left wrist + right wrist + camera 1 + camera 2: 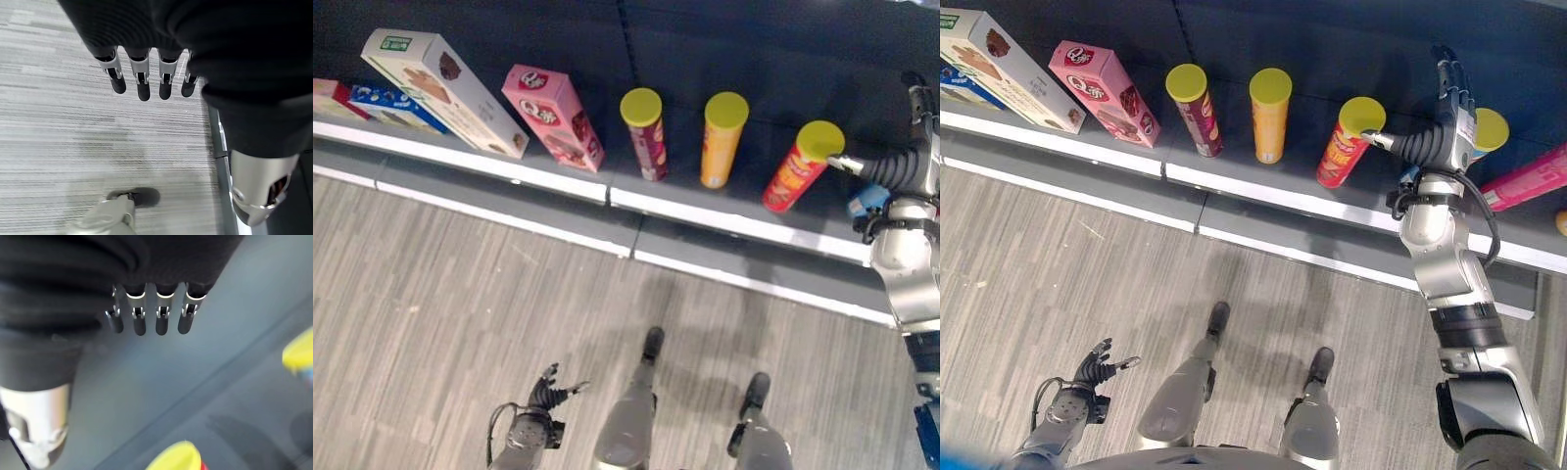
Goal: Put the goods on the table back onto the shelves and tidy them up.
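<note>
1. Yellow-lidded tubes stand in a row on the dark grey shelf [1263,186]: a maroon cylindrical can [1194,109], an orange cylindrical can [1269,114] and a red cylindrical can [1349,141], the red one upright like the others.
2. Further to the right, a blue can with a yellow lid [1487,132] stands just behind the right hand [1451,93], and a pink item stands beyond it.
3. To the left sit a pink carton with chocolate pictures [1104,91] and a large cream carton [1001,67], both upright.
4. That right hand is raised over the shelf between the red can and the blue one, fingers [139,319] straight and spread, holding nothing; its thumb tip lies at the red can's lid (whether it touches, I cannot tell).
5. Low over the wood-grain floor hangs the left hand [546,390], fingers loosely straight and empty.
6. My reading: the goods are on the shelf, so this is the tidying step.
7. The red can already stands upright and in line, so it needs no nudge.
</note>
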Motion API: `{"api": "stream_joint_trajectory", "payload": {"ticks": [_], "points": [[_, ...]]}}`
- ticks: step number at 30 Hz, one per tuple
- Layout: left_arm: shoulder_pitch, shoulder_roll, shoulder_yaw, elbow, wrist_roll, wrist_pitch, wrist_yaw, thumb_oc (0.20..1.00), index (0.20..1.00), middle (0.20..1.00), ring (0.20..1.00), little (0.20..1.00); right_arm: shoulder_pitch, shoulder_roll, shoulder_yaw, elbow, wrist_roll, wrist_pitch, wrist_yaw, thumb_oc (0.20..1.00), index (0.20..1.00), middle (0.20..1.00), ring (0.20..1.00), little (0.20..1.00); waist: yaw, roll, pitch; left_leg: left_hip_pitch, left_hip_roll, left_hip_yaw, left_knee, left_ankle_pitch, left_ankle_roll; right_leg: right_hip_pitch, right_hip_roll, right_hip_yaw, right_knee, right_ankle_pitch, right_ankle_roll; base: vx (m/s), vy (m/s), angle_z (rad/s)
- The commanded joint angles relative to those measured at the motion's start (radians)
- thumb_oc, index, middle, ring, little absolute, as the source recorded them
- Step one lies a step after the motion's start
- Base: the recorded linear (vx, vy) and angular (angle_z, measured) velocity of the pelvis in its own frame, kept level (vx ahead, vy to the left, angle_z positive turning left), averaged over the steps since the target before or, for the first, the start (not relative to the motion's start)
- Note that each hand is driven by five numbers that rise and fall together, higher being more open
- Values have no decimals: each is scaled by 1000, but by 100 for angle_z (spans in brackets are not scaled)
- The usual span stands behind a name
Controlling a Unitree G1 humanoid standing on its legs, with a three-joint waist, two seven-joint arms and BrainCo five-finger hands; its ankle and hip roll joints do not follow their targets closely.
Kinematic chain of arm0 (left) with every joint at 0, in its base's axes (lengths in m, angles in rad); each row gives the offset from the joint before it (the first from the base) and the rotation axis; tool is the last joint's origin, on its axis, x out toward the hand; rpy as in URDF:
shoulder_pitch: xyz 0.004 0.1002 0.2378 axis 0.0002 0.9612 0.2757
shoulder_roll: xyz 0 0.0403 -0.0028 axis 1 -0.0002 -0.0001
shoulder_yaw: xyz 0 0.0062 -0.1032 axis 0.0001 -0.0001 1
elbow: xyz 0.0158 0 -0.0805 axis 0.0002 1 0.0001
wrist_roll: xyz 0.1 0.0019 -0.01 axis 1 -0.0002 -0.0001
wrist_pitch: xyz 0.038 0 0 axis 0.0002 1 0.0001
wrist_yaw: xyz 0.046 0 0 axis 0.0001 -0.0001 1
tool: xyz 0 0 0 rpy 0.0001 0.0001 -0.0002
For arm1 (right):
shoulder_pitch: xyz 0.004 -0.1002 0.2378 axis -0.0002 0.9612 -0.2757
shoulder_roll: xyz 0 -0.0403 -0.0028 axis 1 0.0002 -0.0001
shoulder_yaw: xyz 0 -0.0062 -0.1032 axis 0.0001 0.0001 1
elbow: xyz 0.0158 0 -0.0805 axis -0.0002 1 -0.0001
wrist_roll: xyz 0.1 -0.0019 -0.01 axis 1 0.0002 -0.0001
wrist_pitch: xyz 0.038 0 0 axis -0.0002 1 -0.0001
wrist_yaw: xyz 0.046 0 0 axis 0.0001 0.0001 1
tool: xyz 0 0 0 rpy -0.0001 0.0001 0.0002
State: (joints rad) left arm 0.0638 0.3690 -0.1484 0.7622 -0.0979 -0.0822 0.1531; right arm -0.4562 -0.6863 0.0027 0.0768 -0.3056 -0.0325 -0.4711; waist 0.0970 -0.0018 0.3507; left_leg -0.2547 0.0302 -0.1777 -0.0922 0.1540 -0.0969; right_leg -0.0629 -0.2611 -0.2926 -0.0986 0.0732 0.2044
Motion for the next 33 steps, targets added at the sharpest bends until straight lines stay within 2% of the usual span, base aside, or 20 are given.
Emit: {"api": "stream_joint_trajectory", "payload": {"ticks": [1,8,9,11,12,14,16,19,21,23,26,27,28,29,30,31,32,33], "points": [[-7,27,0,81,41,8,27,1000,1000,1000,1000,1000,73,-36,-46,-87,-12,-54,29,1000,1000,1000,1000,1000,-24,-6,-81,37,58,77,19,-111,-31,70,-20,1,46,-108,33,30,21,-3],[-20,14,27,117,67,18,24,1000,1000,1000,1000,1000,241,-19,-60,-196,-20,-89,133,1000,1000,1000,1000,1000,-69,-40,-125,97,71,114,17,-133,-29,99,-14,20,50,-107,34,26,45,-8],[-23,10,35,117,69,20,26,1000,1000,1000,1000,1000,282,-1,-56,-220,-3,-101,162,1000,1000,1000,1000,1000,-85,-48,-138,118,72,129,20,-142,-25,103,-15,36,57,-103,35,24,71,-21],[-23,10,39,119,69,20,26,1000,1000,1000,1000,1000,309,9,-57,-229,7,-104,181,1000,1000,1000,1000,1000,-91,-52,-144,132,71,139,21,-150,-22,106,-17,47,63,-101,37,16,100,-29],[-28,5,47,122,70,23,29,1000,1000,1000,1000,1000,350,34,-56,-242,28,-113,205,1000,1000,1000,1000,1000,-111,-58,-157,152,70,154,27,-163,-14,107,-20,62,71,-95,39,25,135,-35],[-28,5,51,121,68,24,29,1000,1000,1000,1000,1000,381,53,-60,-257,42,-116,224,1000,1000,1000,1000,1000,-116,-64,-163,166,66,169,30,-172,-8,104,-25,77,79,-84,44,10,100,-36],[-28,3,66,130,70,22,29,1000,1000,1000,1000,1000,438,96,-68,-257,97,-119,259,1000,1000,1000,1000,1000,-151,-72,-176,202,52,205,31,-192,13,84,-40,133,104,-41,56,-14,183,-50],[-32,5,73,133,62,16,23,1000,1000,1000,1000,1000,493,129,-87,-245,145,-119,288,1000,1000,1000,1000,1000,-174,-76,-173,226,42,238,30,-205,32,55,-48,181,121,-3,57,-13,124,-52],[-36,6,74,135,64,18,19,1000,1000,1000,1000,1000,503,136,-94,-234,156,-114,295,1000,1000,1000,1000,1000,-183,-77,-170,231,42,247,28,-205,36,42,-48,194,130,8,57,-56,71,-29],[-45,20,78,129,59,18,14,1000,1000,1000,1000,1000,498,143,-92,-203,184,-113,297,1000,1000,1000,1000,1000,-193,-78,-142,231,57,280,30,-202,44,-12,-33,205,175,28,57,-135,26,-34],[-51,32,74,122,55,17,10,1000,1000,1000,1000,1000,504,156,-102,-192,220,-117,300,1000,1000,1000,1000,1000,-195,-76,-123,234,76,313,37,-199,39,-32,-36,186,188,34,57,-91,-53,-74],[-47,39,81,118,53,19,7,1000,1000,1000,1000,1000,505,155,-111,-186,222,-113,299,1000,1000,1000,1000,1000,-192,-74,-116,234,94,331,45,-199,34,-31,-53,158,177,42,57,-126,-202,-76],[-43,45,88,109,51,23,5,1000,1000,1000,1000,1000,502,144,-121,-179,220,-109,295,1000,1000,1000,1000,1000,-185,-73,-112,228,127,373,70,-203,26,-28,-110,84,153,80,57,-167,-302,-74],[-42,47,89,102,48,23,5,1000,1000,1000,1000,1000,498,137,-124,-167,217,-107,290,1000,1000,1000,1000,1000,-182,-74,-111,226,152,402,82,-205,16,-25,-136,45,134,98,57,-119,-250,-76],[-41,47,89,102,48,24,5,1000,1000,1000,1000,1000,498,137,-124,-166,217,-107,290,1000,1000,1000,1000,1000,-181,-72,-110,227,154,403,84,-207,15,-22,-133,45,130,100,57,-93,-337,-109],[-41,53,90,88,42,23,3,1000,1000,1000,1000,1000,487,124,-138,-162,221,-107,279,1000,1000,1000,1000,1000,-173,-75,-107,227,203,442,111,-208,-8,-34,-167,-8,119,137,57,-35,-372,-118],[-42,60,91,76,39,22,2,1000,1000,1000,1000,1000,484,115,-142,-163,220,-108,275,1000,1000,1000,1000,1000,-167,-76,-112,231,228,456,121,-216,-24,-28,-171,-26,112,138,57,-82,-375,-104],[-41,61,90,73,39,23,2,1000,1000,1000,1000,1000,485,115,-143,-164,221,-108,275,1000,1000,1000,1000,1000,-165,-77,-109,224,229,464,129,-207,-22,-32,-173,-32,111,149,57,-8,-350,-97]]}}
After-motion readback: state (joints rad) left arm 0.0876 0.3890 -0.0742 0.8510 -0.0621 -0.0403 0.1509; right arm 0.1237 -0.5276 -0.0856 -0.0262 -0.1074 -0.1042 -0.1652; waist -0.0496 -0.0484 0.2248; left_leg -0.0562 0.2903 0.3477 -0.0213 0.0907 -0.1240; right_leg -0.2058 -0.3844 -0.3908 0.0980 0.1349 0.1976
